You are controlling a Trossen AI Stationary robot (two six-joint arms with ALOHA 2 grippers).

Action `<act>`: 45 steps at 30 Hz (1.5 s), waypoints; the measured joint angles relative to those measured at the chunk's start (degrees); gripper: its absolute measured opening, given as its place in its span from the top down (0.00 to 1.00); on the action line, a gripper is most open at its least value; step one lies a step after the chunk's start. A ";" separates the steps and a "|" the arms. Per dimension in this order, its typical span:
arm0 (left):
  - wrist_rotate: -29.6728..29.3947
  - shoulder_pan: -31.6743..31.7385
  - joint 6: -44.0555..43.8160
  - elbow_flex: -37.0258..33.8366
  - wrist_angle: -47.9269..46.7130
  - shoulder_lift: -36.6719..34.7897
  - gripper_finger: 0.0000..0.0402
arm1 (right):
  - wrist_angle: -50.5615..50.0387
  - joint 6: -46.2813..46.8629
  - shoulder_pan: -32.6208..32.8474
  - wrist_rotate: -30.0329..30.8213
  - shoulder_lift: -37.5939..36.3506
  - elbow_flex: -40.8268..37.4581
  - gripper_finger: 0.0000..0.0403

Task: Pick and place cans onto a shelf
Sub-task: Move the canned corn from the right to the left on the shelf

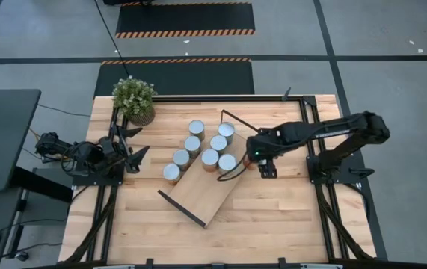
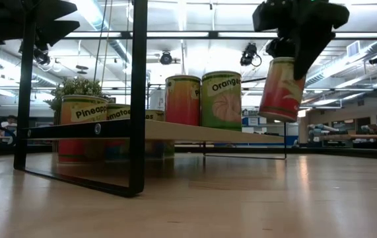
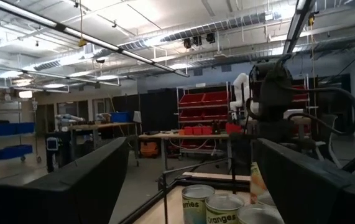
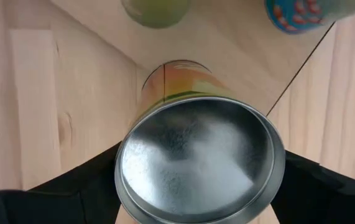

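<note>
My right gripper (image 1: pixel 244 160) is shut on one can (image 2: pixel 282 89), lifted and tilted by the far right end of the shelf (image 1: pixel 202 196). This light-wood board with black wire end frames lies slantwise mid-table. The can's silver top fills the right wrist view (image 4: pixel 199 165). Several other cans (image 1: pixel 198 146) stand upright in two rows along the shelf's far-left side. In the low view two of them (image 2: pixel 205 99) seem to stand on the board. My left gripper (image 1: pixel 131 153) is open and empty at the table's left side. My right gripper pinches the can's side just below its top rim (image 4: pixel 127 180) between its two fingers (image 4: pixel 326 186). The fingers come from above, slanting in from the table's right. The can hangs clear of table and shelf, tilted, its bottom (image 2: pixel 277 118) swung toward the shelf.
A potted green plant (image 1: pixel 134 99) stands at the table's far left corner. The black arm frames run along the table's left (image 1: pixel 105 202) and right (image 1: pixel 333 202) sides. Bare plank tabletop (image 1: pixel 273 217) lies near and right of the shelf.
</note>
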 joint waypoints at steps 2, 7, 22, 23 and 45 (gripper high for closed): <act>-0.01 0.01 -0.89 0.02 -0.02 0.00 0.12 | 1.32 -0.13 0.27 0.10 -0.53 -0.23 0.18; -0.47 0.00 -3.20 0.02 -0.06 0.00 0.12 | 2.58 -0.18 0.95 -4.60 -0.43 -0.27 0.18; -6.47 0.02 -9.25 0.02 2.10 0.00 0.12 | 18.58 3.21 10.80 -5.03 0.36 -0.21 0.18; -6.47 0.02 -9.57 0.02 2.10 0.00 0.12 | 19.28 3.59 11.26 -4.84 1.13 0.39 0.18; -6.25 -0.02 -20.27 0.02 -5.98 0.02 0.12 | -0.84 -13.89 12.51 5.65 39.98 47.51 0.18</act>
